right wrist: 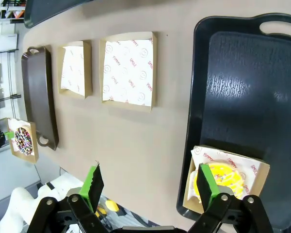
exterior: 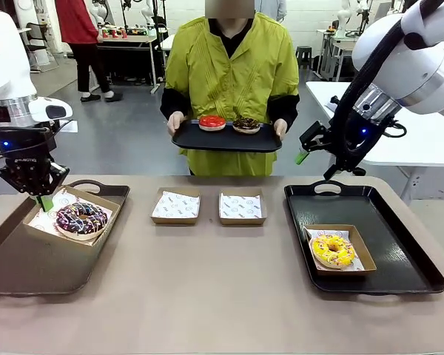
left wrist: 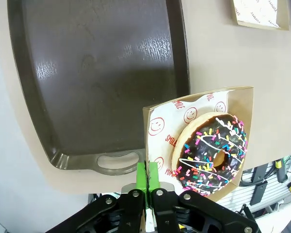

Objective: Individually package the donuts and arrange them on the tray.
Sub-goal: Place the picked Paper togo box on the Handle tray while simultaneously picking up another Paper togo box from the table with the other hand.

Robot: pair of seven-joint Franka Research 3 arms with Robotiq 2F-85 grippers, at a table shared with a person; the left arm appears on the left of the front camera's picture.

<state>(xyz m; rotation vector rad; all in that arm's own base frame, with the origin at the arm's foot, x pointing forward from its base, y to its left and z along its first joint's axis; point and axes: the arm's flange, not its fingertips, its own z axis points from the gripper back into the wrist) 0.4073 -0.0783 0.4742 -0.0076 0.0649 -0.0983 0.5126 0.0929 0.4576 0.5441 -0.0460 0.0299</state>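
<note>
- Left gripper (exterior: 44,201) pinches shut on the 10 o'clock edge of a box (exterior: 96,198) carrying the sprinkle donut (exterior: 81,219), at the left tray's (exterior: 29,270) far end, 9 o'clock on the table.
- Right gripper (right wrist: 150,184) hangs spread wide and holds nothing, above the right tray (exterior: 399,251) at 2 o'clock.
- Yellow donut (exterior: 333,251) sits boxed on the right tray, at 4 o'clock.
- Red donut (exterior: 212,122) and dark donut (exterior: 246,123) lie on the held tray (exterior: 226,140) that a person (exterior: 229,66) holds at 12 o'clock.
- Two empty boxes (exterior: 176,206) lie side by side mid-table.

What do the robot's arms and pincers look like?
The left arm and right arm are rounded, glossy white; a black cable runs along the right one. The left gripper and right gripper are black, with two green-padded fingers each.
</note>
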